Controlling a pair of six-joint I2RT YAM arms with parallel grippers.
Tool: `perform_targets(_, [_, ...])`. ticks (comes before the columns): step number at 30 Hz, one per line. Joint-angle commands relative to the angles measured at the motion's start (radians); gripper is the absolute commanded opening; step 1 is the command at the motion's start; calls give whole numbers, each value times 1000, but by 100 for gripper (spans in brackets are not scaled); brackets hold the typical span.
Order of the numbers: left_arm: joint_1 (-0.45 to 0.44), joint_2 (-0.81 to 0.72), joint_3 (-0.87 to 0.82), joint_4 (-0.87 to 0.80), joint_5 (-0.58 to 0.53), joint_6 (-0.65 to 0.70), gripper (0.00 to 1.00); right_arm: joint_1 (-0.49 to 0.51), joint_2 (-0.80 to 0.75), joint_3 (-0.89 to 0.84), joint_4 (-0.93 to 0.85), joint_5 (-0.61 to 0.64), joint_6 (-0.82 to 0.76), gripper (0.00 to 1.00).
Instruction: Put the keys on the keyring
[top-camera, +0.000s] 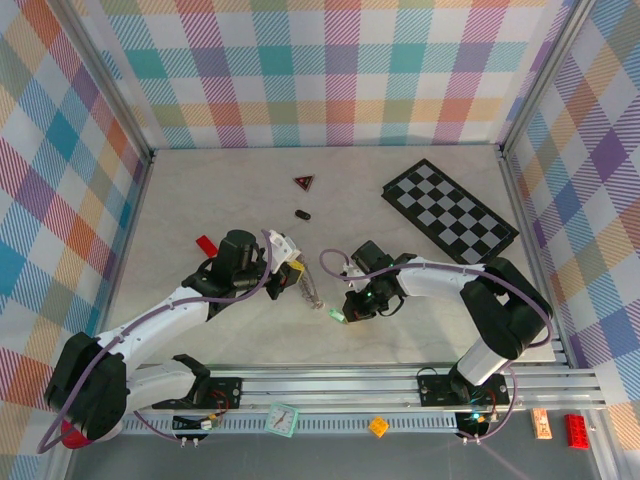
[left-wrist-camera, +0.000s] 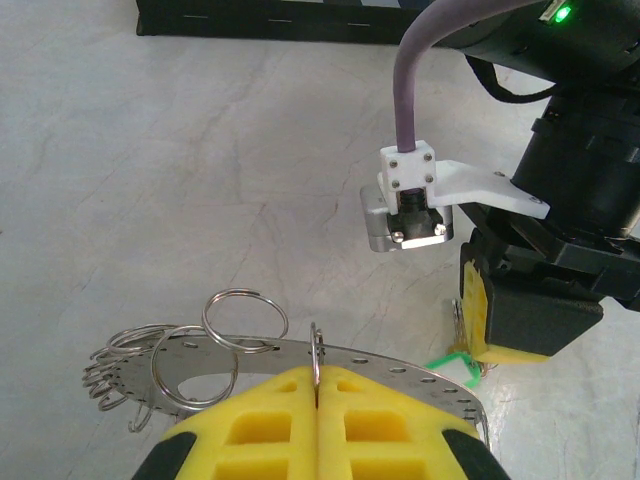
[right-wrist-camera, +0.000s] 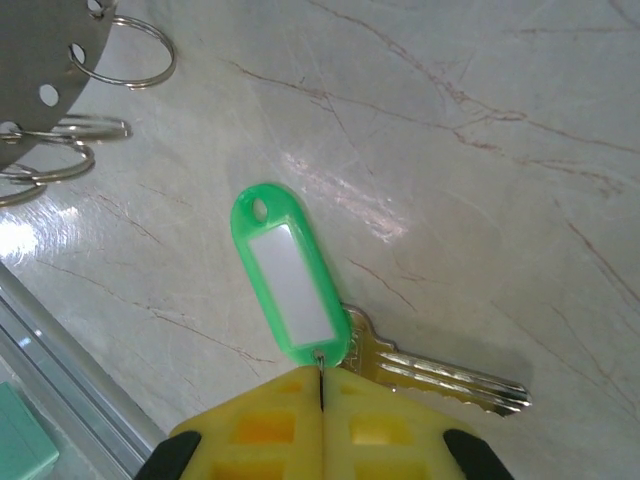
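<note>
Two pincers, both pressed shut. Your left gripper (left-wrist-camera: 316, 378) pinches the keyring (left-wrist-camera: 400, 372), a flat, perforated steel plate hung with thin wire split rings (left-wrist-camera: 245, 292). Your right gripper (right-wrist-camera: 321, 378) nips the joint where a glossy green plastic tag (right-wrist-camera: 290, 280) meets the toothed brass-coloured key (right-wrist-camera: 440, 382), which lies flat on the veined, marble-look table (right-wrist-camera: 480, 180). Farther back, well apart from both: a dark red triangle (top-camera: 304, 182), a small black oval (top-camera: 302, 214) and a chequered board (top-camera: 448, 211).
</note>
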Motion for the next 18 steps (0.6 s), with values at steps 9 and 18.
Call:
perform_targets(9, [-12, -9, 31, -18, 19, 23, 0, -7, 26, 30, -36, -30, -37, 1])
perform_targets(18, [-12, -7, 31, -18, 25, 22, 0, -7, 48, 35, -41, -44, -38, 7])
